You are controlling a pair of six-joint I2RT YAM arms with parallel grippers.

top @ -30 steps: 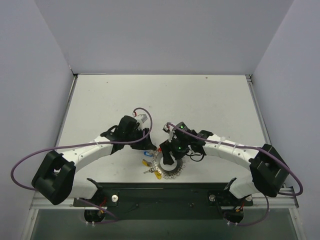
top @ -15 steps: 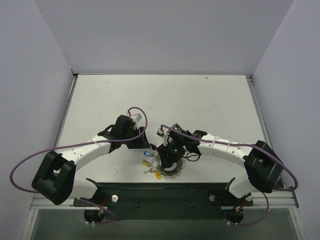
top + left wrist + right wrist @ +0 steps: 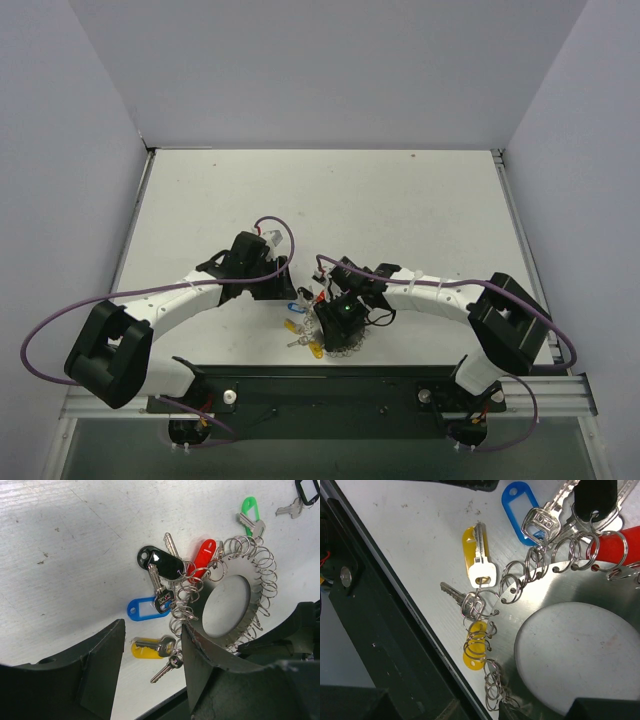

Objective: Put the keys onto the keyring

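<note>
You have no text, number or brand here that can be read. The silver key head (image 3: pixel 538 523) beside the blue tag (image 3: pixel 520 511) carries small embossed marks, but in the right wrist view they are too blurred to make out.

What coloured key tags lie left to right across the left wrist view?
Blue tag → red tag → green tag → black tag. The other black tag and yellow tag overlap the blue one sideways, so they are omitted.

Right hand (image 3: pixel 336 318) over keyring (image 3: pixel 345 349), keys (image 3: pixel 296 326) clustered at its left, left hand (image 3: pixel 282 291) just beyond them
</note>
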